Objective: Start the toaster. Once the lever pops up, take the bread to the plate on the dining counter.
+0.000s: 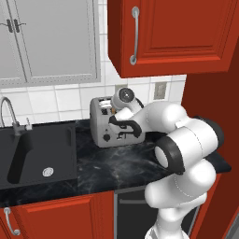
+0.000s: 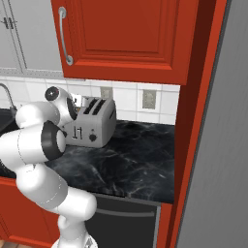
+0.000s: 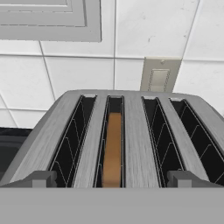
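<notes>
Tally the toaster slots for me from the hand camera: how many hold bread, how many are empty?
Slots of the toaster holding the bread: 1, second from the left in the hand view
Empty slots: 3
Total slots: 4

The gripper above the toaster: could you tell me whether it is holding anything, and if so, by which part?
Nothing is held. The gripper is open above the toaster, and the bread sits untouched in the second slot from the left in the hand view.
</notes>
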